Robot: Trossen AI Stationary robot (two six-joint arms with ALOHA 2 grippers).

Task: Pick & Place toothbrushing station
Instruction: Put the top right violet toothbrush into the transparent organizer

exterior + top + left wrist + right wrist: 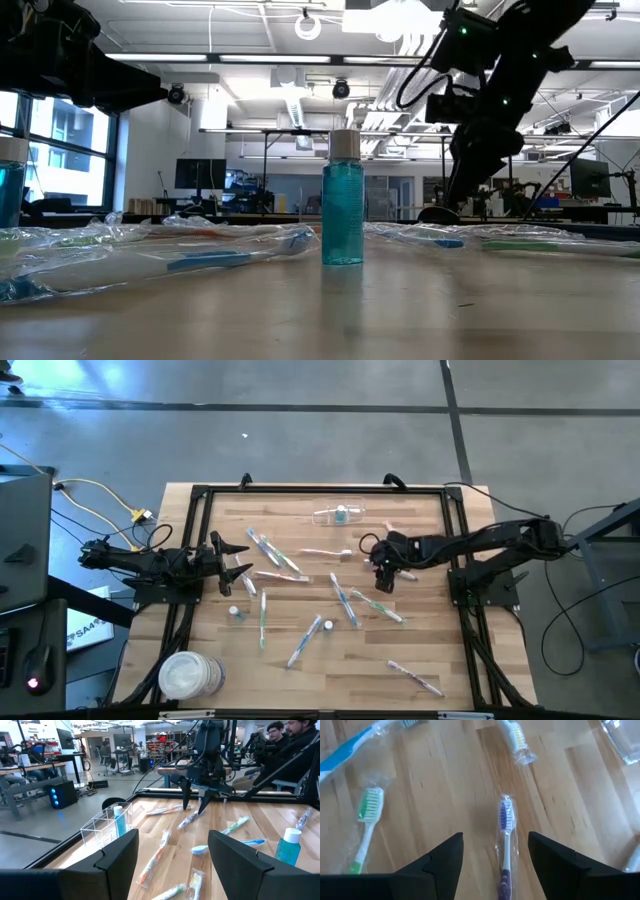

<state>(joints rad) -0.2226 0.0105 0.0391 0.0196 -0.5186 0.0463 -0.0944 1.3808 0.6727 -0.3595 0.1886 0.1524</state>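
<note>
Several slim wrapped toothbrushes [345, 600] lie flat and scattered on the wooden table. A clear plastic cup [340, 514] with a white-capped bottle of blue liquid inside stands near the far edge; it also shows in the left wrist view [107, 825]. My right gripper [383, 572] is open and slants down over a purple toothbrush in a clear wrapper [506, 845], one finger on each side and apart from it. The left wrist view shows that gripper [194, 809] just above the table. My left gripper [235, 560] waits open and level at the table's left.
Small bottles of blue liquid stand on the table [235, 613] [328, 626]; one is close in the low view [343, 200]. A round tub with a white lid sits at the near left corner. A black frame [320, 490] borders the table. Seated people [290, 740] are beyond the table.
</note>
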